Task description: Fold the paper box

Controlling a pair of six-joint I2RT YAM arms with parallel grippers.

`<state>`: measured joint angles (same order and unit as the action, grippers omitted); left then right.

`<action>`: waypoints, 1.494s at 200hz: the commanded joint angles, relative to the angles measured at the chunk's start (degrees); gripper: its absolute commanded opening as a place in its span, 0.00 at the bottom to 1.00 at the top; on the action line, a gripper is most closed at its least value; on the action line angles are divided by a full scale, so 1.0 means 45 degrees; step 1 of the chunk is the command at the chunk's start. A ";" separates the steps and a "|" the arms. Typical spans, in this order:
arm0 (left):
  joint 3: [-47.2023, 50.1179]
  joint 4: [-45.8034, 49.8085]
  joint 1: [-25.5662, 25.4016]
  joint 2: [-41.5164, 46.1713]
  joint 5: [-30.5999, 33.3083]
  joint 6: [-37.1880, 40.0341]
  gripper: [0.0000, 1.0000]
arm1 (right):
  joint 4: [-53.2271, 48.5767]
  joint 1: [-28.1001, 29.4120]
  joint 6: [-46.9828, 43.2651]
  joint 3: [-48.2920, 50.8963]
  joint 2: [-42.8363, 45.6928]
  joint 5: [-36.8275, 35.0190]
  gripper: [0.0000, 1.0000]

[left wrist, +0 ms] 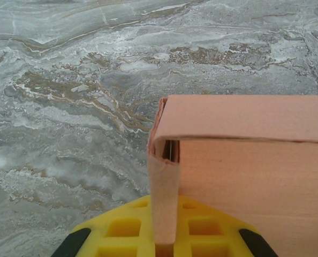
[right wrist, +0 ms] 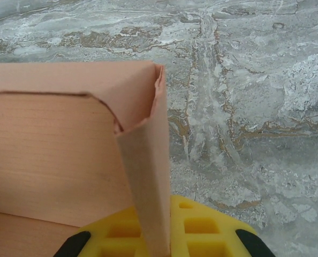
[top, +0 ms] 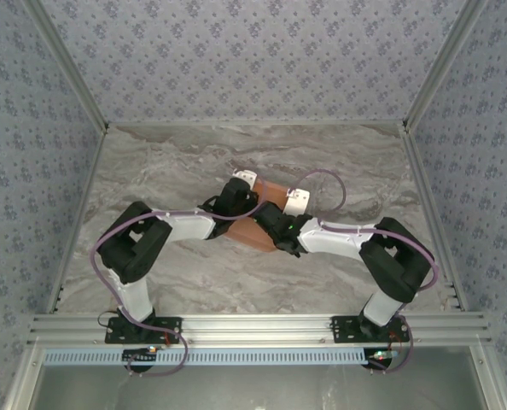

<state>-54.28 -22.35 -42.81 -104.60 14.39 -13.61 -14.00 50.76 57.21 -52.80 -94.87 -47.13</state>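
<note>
The paper box (top: pixel 253 232) is salmon-orange cardboard, partly folded with raised walls, and sits mid-table between both arms. My left gripper (top: pixel 236 205) meets it from the left and my right gripper (top: pixel 277 224) from the right. In the left wrist view the yellow fingers (left wrist: pixel 121 230) are shut on the left end wall of the paper box (left wrist: pixel 255 176), with a folded top flap ahead. In the right wrist view the gripper (right wrist: pixel 158 243) is shut on the right end wall of the paper box (right wrist: pixel 52 160), whose corner is folded over.
The marble-patterned tabletop (top: pixel 177 162) lies bare around the box. Patterned walls (top: pixel 32 128) close in the left, back and right sides. An aluminium rail (top: pixel 253 326) carrying the arm bases runs along the near edge.
</note>
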 commanded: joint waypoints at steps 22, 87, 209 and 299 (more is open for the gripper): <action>0.0887 -0.1952 0.0129 0.0309 -0.0812 -0.0088 0.46 | -0.0177 -0.0033 0.0875 -0.0466 -0.0137 0.0096 0.00; 0.2548 -0.3139 0.1101 0.1843 -0.3919 -0.0799 0.57 | -0.0481 -0.0265 0.1248 -0.0363 -0.0011 0.0034 0.00; 0.3678 -0.3740 0.1480 0.3852 -0.4754 -0.1968 0.99 | 0.0397 -0.2161 -0.2999 -0.0938 -0.0645 0.3256 0.00; 0.2864 0.3038 0.4363 0.8568 -0.5234 -0.4082 0.99 | -0.4596 -0.4987 -1.4253 -0.5943 -0.2920 1.2329 0.01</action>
<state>-39.48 -18.98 -26.35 -66.04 -7.07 -29.54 -21.15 27.88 11.14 -71.68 -103.57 -5.89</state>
